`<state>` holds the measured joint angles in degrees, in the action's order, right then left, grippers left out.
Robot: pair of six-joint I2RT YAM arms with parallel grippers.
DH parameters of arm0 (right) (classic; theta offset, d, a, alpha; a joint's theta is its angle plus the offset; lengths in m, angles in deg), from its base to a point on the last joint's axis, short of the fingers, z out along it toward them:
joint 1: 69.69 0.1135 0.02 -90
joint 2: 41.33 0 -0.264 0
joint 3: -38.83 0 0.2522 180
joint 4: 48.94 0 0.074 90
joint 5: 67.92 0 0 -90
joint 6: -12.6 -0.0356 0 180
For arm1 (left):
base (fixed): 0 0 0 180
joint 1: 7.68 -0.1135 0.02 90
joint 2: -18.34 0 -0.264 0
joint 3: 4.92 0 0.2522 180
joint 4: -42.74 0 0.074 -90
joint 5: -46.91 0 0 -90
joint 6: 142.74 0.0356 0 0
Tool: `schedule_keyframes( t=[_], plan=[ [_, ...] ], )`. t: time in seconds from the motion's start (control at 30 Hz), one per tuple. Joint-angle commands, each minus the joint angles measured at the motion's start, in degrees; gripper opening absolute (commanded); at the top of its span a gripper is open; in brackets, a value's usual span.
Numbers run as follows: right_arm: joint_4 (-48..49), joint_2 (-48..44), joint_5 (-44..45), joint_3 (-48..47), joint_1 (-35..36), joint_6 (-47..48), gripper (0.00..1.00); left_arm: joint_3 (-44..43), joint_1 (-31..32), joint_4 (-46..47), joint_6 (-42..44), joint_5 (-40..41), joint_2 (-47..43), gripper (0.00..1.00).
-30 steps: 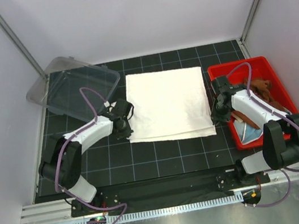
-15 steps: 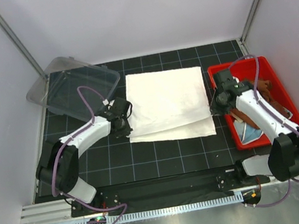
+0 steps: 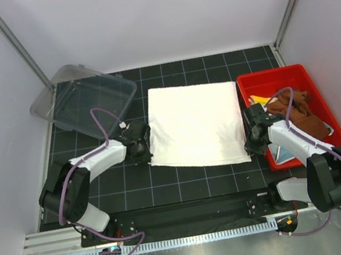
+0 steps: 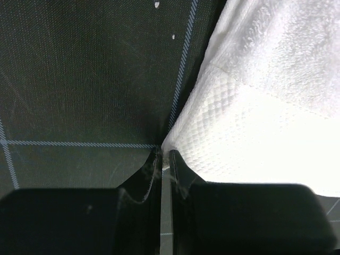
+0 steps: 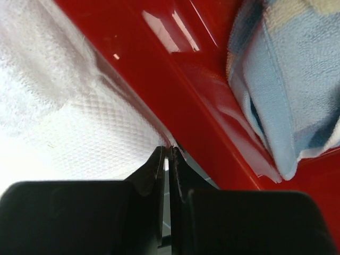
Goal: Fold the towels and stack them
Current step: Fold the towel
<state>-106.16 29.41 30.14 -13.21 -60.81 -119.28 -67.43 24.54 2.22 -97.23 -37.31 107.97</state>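
Large cream-white terry towel (image 3: pixel 193 125) folded in layers, flat on black gridded tabletop (image 3: pixel 186 184), waffle-weave hem band along its 6 o'clock edge. Left tool (image 4: pixel 163 155) pinched narrow on the 7 o'clock corner. Right tool (image 5: pixel 167 151) pinched likewise on the 5 o'clock corner, beside red plastic bin (image 3: pixel 292 71) at 3 o'clock, with rust-brown cloth (image 3: pixel 296 113) and light-blue cloth (image 5: pixel 287 79) inside.

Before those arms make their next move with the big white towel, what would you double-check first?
1. Left gripper on the cream-white towel's near-left corner: ok, jaws closed on it.
2. Right gripper on the near-right corner: ok, jaws closed on it.
3. Towel lying flat on the mat: ok.
4. Right gripper clear of the red bin: cannot tell, its wall is right beside the fingertips.
5. Rust-brown towel and light-blue towel out of the way in the bin: ok.
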Motion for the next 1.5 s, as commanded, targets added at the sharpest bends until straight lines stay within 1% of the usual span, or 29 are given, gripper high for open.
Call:
schedule_keyframes(
  t=[0.0, 0.07, 0.13, 0.17, 0.2, 0.27, 0.3, 0.37, 0.43, 0.47, 0.5, 0.53, 0.57, 0.7, 0.83, 0.9, 1.03, 1.13, 1.2, 1.3, 1.4, 1.47],
  plan=[
    [0.66, -1.74, 5.13, 2.15, -0.71, -1.35, 0.01, 1.03, -0.50, -1.36, 1.16, 2.04, -2.34, 0.00],
    [0.22, -2.79, 4.34, 1.20, -0.80, -1.18, 0.01, 0.07, -0.41, -1.97, 1.16, 1.78, -3.66, 0.00],
    [-2.93, -2.89, 4.42, -4.49, -0.80, 0.05, 0.01, -1.86, -0.50, -3.64, 1.16, 0.46, -4.72, 0.00],
    [-4.77, -2.71, 4.77, -10.52, -0.80, 0.40, 0.01, -4.22, -0.50, -5.39, 1.16, 0.29, -5.51, 0.00],
    [-8.36, -2.63, 5.21, -13.63, -0.71, 0.84, 0.01, -5.64, -0.41, -6.10, 1.16, 0.20, -5.77, 0.00],
    [-12.15, -2.54, 6.53, -19.43, -0.80, 1.46, 0.01, -7.23, -0.41, -7.24, 1.25, 0.02, -6.39, 0.00],
    [-15.57, -2.54, 6.71, -23.90, -0.71, 1.55, 0.01, -7.50, -0.50, -7.34, 1.25, -0.07, -6.57, 0.00],
    [-18.05, -3.41, 4.53, -26.48, -0.89, 1.29, 0.01, -6.10, -0.50, -6.20, 1.07, -1.12, -6.92, 0.00],
    [-18.68, -7.27, 2.33, -24.05, -0.71, -0.73, 0.01, -2.06, -0.32, -1.90, 0.55, -2.87, -6.66, 0.00],
    [-17.20, -8.94, 2.32, -18.72, -0.62, -1.43, 0.01, -0.83, -0.24, 0.63, 0.11, -3.40, -6.05, 0.00],
    [-16.23, -11.13, 1.88, -15.71, -0.54, -1.79, 0.01, 1.70, -0.15, 2.14, 0.11, -3.84, -5.52, 0.00],
    [-15.69, -11.67, 1.96, -13.07, -0.54, -2.75, 0.01, 2.69, -0.06, 3.37, 0.11, -4.72, -4.99, 0.00],
    [-14.56, -12.20, 2.23, -8.43, -0.62, -3.19, 0.01, 3.48, 0.11, 5.21, 0.02, -4.90, -4.38, 0.00],
    [-11.65, -14.84, 1.61, 0.04, -0.54, -6.71, 0.01, 5.51, 0.38, 5.58, 0.28, -3.76, -1.56, 0.00],
    [-12.44, -15.63, 4.94, 0.23, 0.08, -8.74, 0.01, 6.48, 0.38, 5.14, 0.46, -1.65, -1.65, 0.00],
    [-12.27, -15.02, 3.39, 0.75, 0.17, -10.40, 0.01, 6.47, 0.38, 4.70, 0.28, -1.04, -1.56, 0.00],
    [-7.53, -14.14, 1.61, 6.19, 2.18, -13.56, 0.01, 6.12, 0.38, 3.91, -0.68, 0.63, -0.59, 0.00],
    [-2.87, -10.37, 2.49, 10.24, 4.73, -15.94, 0.01, 6.30, 0.38, 2.86, -1.39, 2.39, -0.33, 0.00],
    [-2.59, -9.48, 5.03, 9.55, 7.27, -17.43, 0.01, 6.74, 0.47, 2.51, -1.56, 3.18, -0.85, 0.00],
    [1.26, -10.62, 4.34, 9.89, 8.08, -17.53, 0.01, 7.18, 0.38, 1.19, -1.56, 4.93, -2.60, 0.00],
    [5.40, -7.21, 3.90, 9.81, 8.69, -17.09, 0.01, 7.71, 0.21, -0.04, -1.65, 8.10, -4.10, 0.00],
    [8.91, -1.94, 3.98, 8.23, 8.95, -15.16, 0.01, 7.71, -0.23, -0.66, -1.74, 8.98, -4.28, 0.00]
  ],
)
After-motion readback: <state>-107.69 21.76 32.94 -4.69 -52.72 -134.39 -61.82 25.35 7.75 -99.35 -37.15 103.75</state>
